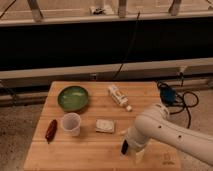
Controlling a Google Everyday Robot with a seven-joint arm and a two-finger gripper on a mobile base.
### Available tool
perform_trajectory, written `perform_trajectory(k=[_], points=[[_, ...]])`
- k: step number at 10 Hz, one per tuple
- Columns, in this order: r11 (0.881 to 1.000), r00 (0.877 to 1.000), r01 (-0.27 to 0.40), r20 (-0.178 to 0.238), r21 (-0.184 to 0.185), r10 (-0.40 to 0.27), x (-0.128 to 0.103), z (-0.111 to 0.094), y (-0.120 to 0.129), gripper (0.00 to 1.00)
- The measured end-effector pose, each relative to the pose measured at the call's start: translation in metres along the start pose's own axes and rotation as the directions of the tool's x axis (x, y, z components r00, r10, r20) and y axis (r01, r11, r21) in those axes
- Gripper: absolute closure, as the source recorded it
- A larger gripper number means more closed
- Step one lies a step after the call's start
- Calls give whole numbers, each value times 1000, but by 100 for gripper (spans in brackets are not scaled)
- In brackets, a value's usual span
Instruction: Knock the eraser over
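The eraser is a small dark block standing upright on the wooden table, near the front right. My gripper is at the end of the white arm, low over the table and right next to the eraser on its right side. I cannot tell whether it touches the eraser. The arm covers part of the gripper.
A green bowl sits at the back left. A clear cup, a dark red elongated object and a flat white packet lie mid-table. A white bottle lies at the back. A blue device with cables is at the right edge.
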Motion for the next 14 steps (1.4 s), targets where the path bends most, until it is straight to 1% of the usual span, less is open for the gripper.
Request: perform_trajectory(k=[14], points=[[1000, 1000, -14, 15, 17, 14, 11, -2, -5, 20]])
